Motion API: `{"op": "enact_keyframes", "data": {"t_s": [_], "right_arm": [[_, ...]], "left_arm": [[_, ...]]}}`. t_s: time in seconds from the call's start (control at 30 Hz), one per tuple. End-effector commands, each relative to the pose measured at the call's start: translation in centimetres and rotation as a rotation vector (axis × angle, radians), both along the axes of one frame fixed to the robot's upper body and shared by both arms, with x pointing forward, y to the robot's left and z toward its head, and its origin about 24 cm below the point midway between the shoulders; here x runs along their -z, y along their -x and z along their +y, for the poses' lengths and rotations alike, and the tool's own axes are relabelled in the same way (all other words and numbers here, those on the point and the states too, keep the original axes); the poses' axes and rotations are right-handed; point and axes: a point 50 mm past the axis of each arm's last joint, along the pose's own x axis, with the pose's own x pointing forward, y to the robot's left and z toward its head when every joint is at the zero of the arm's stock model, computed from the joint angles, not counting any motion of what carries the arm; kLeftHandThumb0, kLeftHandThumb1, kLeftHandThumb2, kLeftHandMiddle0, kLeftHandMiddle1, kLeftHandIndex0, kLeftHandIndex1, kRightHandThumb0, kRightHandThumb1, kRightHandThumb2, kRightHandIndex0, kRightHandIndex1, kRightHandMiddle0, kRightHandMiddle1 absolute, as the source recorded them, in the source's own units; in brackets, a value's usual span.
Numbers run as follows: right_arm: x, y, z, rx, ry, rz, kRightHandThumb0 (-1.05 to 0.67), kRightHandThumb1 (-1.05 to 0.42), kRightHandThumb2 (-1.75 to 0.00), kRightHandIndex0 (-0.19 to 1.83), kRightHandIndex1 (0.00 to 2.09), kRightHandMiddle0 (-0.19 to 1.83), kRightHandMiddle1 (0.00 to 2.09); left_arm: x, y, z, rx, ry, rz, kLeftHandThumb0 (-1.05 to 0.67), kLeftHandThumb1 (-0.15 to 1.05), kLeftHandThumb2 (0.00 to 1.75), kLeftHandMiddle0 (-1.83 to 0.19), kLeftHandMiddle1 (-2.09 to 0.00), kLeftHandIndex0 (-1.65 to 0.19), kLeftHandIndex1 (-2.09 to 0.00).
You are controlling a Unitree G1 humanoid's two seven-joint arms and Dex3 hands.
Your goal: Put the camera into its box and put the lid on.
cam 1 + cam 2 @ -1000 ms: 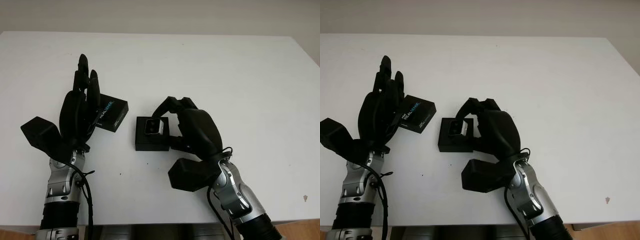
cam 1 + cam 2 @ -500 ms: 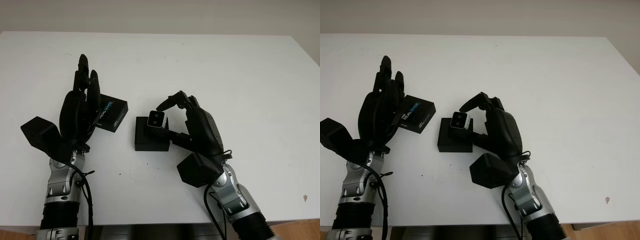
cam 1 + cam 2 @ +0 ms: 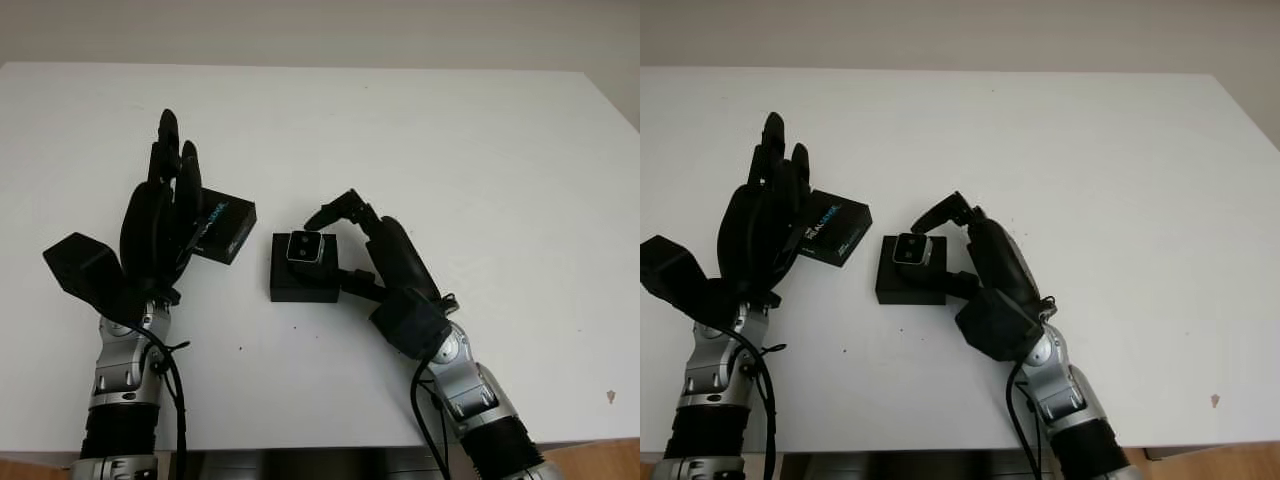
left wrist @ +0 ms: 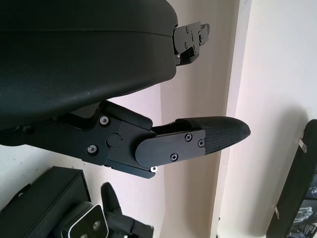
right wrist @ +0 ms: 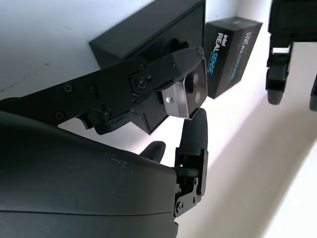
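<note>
You have a plain white table (image 3: pixel 420 140) in front of you, its far edge meeting a pale wall and a strip of wood-toned floor showing past its near corners. Near the middle of the table sits the black box (image 3: pixel 303 279), open side up, with the small silver camera (image 3: pixel 304 247) at its far end, lens face tilted up toward you. Your right hand (image 3: pixel 385 255) comes in from the bottom right and sits just beside the box on its right; one finger arches over toward the camera from behind, and in the right wrist view the fingertips (image 5: pixel 194 134) close on the camera (image 5: pixel 190 91) from two sides, so this hand is holding it over the box (image 5: pixel 148 34). The lid (image 3: pixel 222 225), black with blue and white lettering, lies on the table to the left of the box, a little apart from it. Your left hand (image 3: pixel 160 225) stands upright at the lid's left side, overlapping its near-left corner, fingers extended and holding nothing.
</note>
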Motion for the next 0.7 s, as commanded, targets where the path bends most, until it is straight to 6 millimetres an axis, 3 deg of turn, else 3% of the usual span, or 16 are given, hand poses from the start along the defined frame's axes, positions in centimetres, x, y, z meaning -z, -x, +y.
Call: {"op": "enact_keyframes", "data": {"t_s": [0.0,0.3,0.67], "right_arm": [[-0.2,-0.5,-0.1,-0.017,-0.028,0.029,-0.48,-1.03,-0.05,-0.01,0.90,0.27,1.84],[0.3,-1.4,-0.4,-0.085,-0.080,0.180,-0.49,-1.01,-0.05,0.08,0.75,0.38,1.74],[0.8,-1.8,-0.5,-0.121,-0.107,0.258,-0.47,-1.00,-0.05,0.03,0.88,0.39,1.72]], "left_arm": [[0.0,0.2,0.1,0.001,-0.015,-0.005,-0.73,1.05,0.57,0.19,0.00,0.19,0.00],[0.1,0.3,0.2,0.011,-0.012,0.001,-0.73,1.05,0.56,0.19,0.00,0.19,0.00],[0.1,0.3,0.2,0.001,-0.010,0.002,-0.74,1.05,0.55,0.19,0.00,0.19,0.00]]}}
